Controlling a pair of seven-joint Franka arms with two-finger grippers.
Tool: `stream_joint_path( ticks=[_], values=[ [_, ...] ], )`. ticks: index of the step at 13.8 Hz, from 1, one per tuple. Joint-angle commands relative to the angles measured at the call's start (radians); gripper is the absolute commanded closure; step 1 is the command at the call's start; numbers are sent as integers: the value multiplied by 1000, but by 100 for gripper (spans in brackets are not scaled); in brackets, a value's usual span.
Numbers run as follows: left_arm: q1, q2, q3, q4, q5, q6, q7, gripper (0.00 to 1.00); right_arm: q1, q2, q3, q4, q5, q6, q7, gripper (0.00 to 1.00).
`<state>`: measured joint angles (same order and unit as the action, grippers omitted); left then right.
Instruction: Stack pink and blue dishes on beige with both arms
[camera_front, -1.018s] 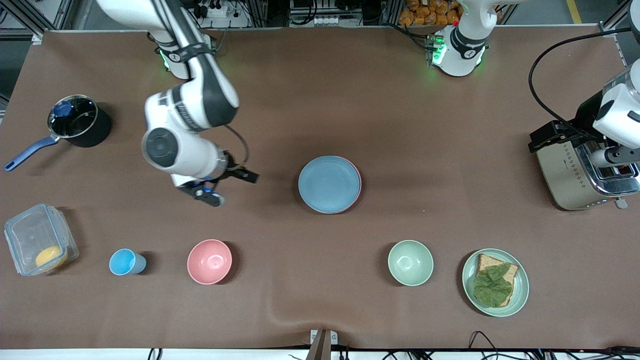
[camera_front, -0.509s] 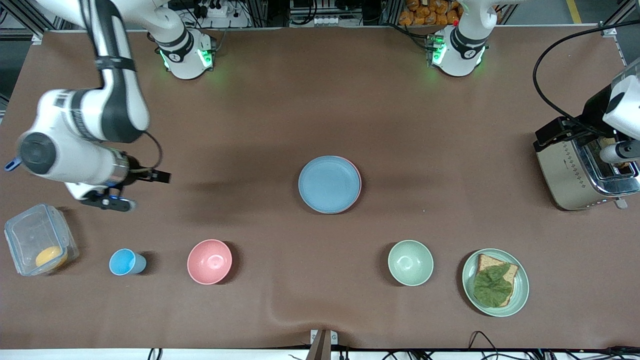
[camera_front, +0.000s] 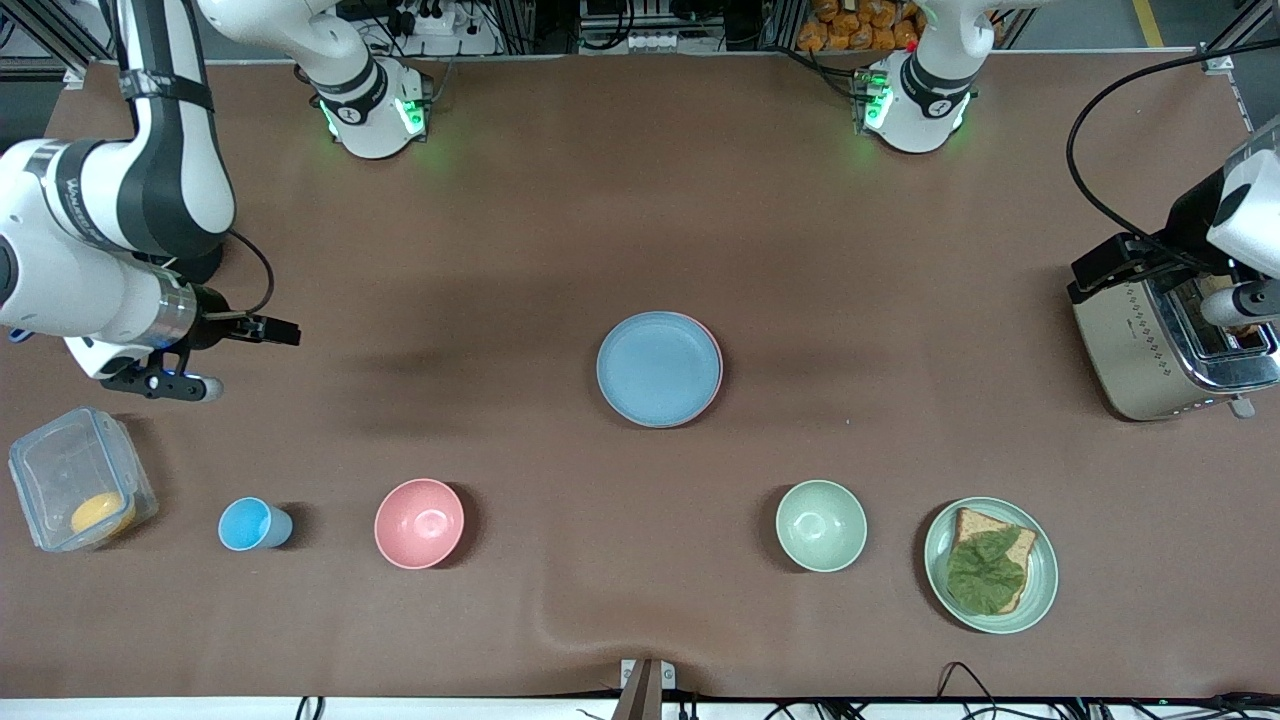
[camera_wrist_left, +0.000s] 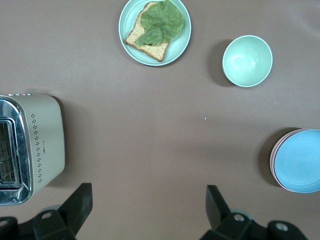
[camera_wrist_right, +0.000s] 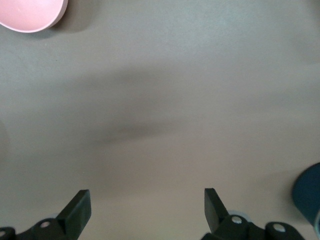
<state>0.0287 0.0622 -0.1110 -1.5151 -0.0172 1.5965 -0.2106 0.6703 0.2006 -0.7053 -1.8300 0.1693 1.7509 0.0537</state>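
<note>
The light blue dish (camera_front: 659, 368) lies at the middle of the table on top of the pink dish (camera_front: 717, 366), of which only a thin rim shows. The left wrist view shows both, the blue dish (camera_wrist_left: 300, 161) above the pink rim (camera_wrist_left: 273, 161). The beige dish is hidden. My right gripper (camera_front: 160, 375) hangs open and empty over bare table at the right arm's end, far from the stack; its view shows the spread gripper (camera_wrist_right: 146, 200). My left gripper (camera_front: 1240, 305) is open and empty above the toaster (camera_front: 1150, 340), its own view showing it (camera_wrist_left: 148, 197) over bare table.
Nearest the front camera stand a clear container (camera_front: 80, 480) with an orange thing, a blue cup (camera_front: 250, 524), a pink bowl (camera_front: 419, 523), a green bowl (camera_front: 821, 525) and a green plate (camera_front: 1040, 570) with bread and lettuce. A dark pot (camera_front: 200, 265) sits under the right arm.
The right arm has swung from beside the stacked dishes out to its own end of the table. The left arm has shifted slightly over the toaster. The dishes have not moved.
</note>
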Motion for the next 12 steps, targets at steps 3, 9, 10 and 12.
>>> stream_joint_path(
  ticks=[3,9,10,12],
  values=[
    [4,-2,7,10,-18,-15,22,0,6,-85,4,101,-39,-132,5,0],
    [5,-4,8,6,-18,-16,22,0,12,-102,6,267,-50,-264,5,0],
    [4,-4,8,4,-18,-16,23,0,15,-104,6,290,-50,-283,6,0],
    [5,-4,8,3,-18,-16,23,0,-33,-115,59,331,-50,-300,14,0]
  ],
)
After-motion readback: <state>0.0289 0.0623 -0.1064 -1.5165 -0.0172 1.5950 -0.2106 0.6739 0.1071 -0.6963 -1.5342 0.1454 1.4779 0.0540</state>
